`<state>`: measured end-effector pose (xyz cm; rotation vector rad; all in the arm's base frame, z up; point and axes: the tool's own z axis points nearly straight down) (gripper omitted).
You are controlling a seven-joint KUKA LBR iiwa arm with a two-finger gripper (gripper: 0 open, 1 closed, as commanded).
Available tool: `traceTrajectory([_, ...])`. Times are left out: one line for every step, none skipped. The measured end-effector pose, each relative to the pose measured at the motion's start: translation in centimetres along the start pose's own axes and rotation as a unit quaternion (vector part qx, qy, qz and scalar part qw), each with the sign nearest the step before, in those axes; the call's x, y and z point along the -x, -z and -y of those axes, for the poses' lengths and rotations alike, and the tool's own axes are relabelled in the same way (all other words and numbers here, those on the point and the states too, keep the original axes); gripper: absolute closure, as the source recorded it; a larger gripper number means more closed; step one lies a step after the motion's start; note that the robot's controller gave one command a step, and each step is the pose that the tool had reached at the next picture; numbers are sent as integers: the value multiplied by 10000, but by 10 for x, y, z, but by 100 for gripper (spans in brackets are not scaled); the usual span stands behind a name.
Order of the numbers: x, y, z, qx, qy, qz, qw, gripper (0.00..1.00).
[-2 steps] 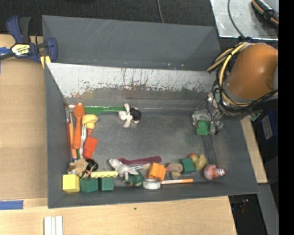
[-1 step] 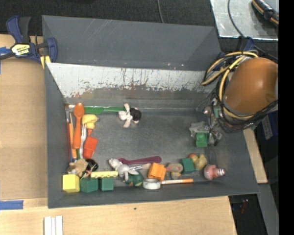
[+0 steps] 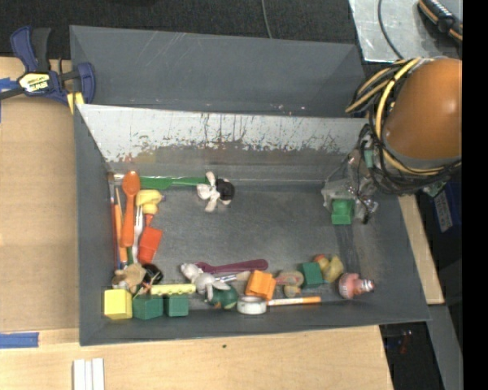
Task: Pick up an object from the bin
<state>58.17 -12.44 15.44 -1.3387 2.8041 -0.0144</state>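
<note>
Gripper [image 3: 344, 205]: its jaws were closed on a small green block [image 3: 341, 214] as I watched.
Block: beside the right wall of the bin [image 3: 228, 80], well apart from the heap of toys [image 3: 228, 287] along the front.
Handling: I judged it light, stiff and smooth-sided; its flat opposite faces offered the surest hold.

The arm [image 3: 429, 96] reached in from the right, its wrist capped in orange and ringed with yellow and black cables [image 3: 380, 104]. Beneath the wrist the gripper [image 3: 343, 203] pointed down and a little leftward (set low, below the cables), its two fingers closed about a small green block [image 3: 340, 213].
</note>
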Motion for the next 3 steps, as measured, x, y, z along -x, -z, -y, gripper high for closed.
traceTrajectory([-45, 90, -24, 35, 528, -19, 9986, 100])
traceTrajectory([27, 149, 9, 10, -73, 16, 10000, 100])
traceTrajectory([25, 136, 18, -68, 131, 59, 9999, 100])
